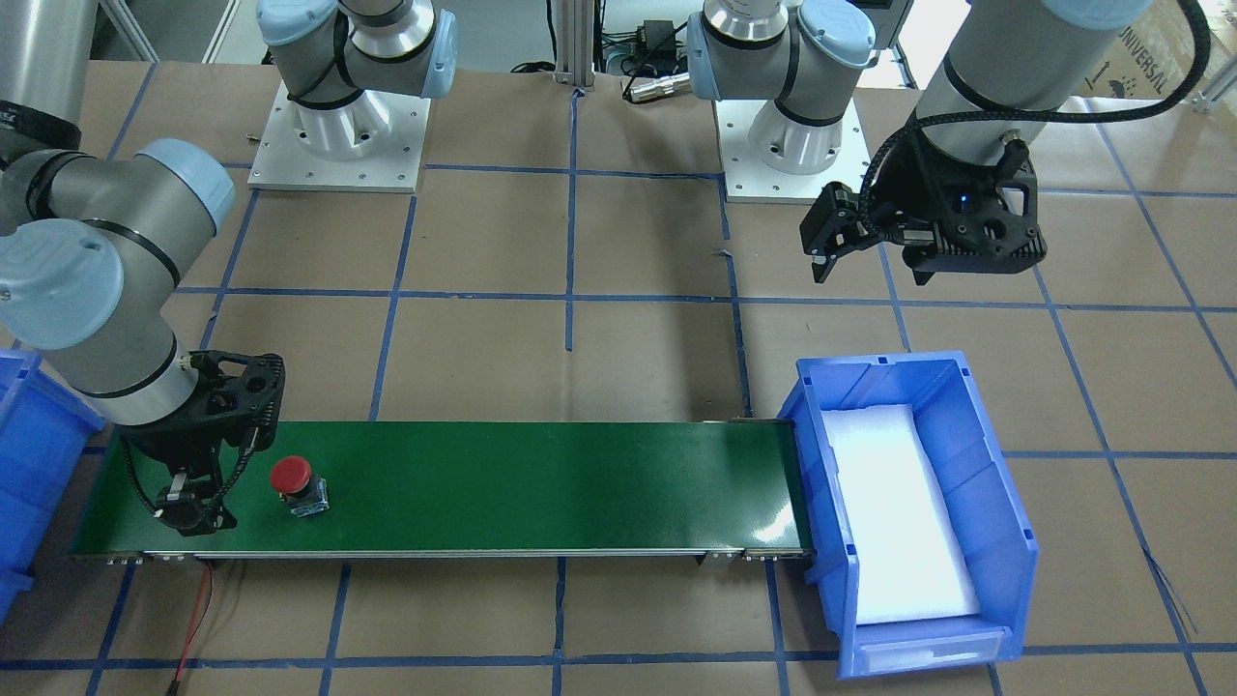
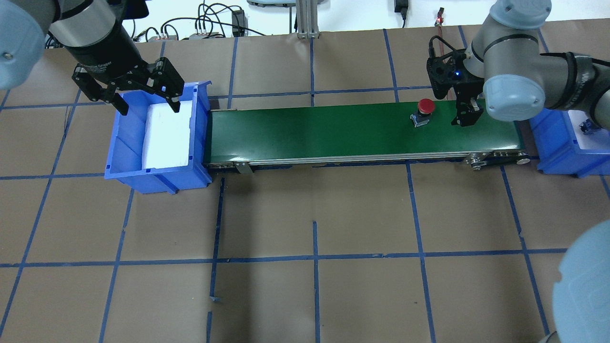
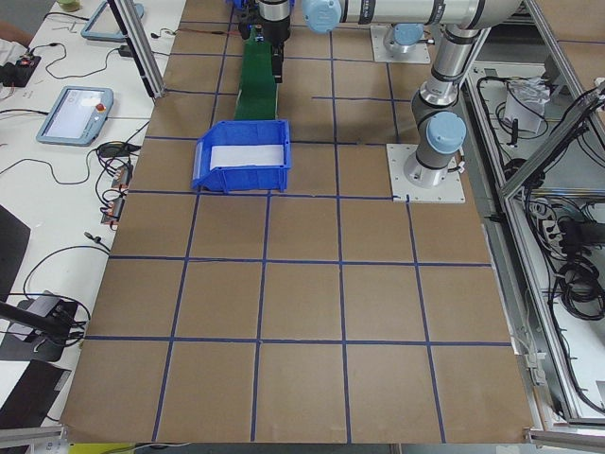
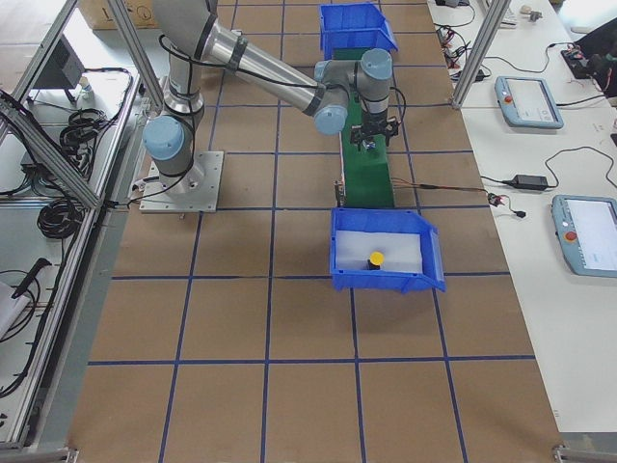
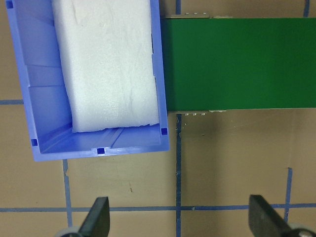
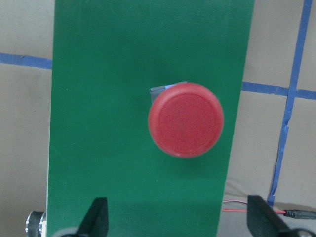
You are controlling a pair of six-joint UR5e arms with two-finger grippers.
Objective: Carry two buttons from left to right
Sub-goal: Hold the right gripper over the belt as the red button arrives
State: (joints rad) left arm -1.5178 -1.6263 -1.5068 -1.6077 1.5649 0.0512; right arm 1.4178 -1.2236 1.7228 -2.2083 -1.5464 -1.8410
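Ok, green conveyor belt (image 2: 333,133) runs under the right gripper (image 6: 178,221), whose fingers are spread wide and hold nothing. Left blue bin (image 2: 125,152) with white foam pad (image 2: 164,138) lies below and ahead of the left gripper (image 5: 180,217), fingers also wide, gripping nothing. Right blue bin (image 4: 386,283) sits off the belt end. Red button (image 6: 186,120) stands on the belt just ahead of the right fingers, in line with their gap, untouched. Yellow button (image 4: 376,258) stands in the right blue bin, well apart from all fingers.
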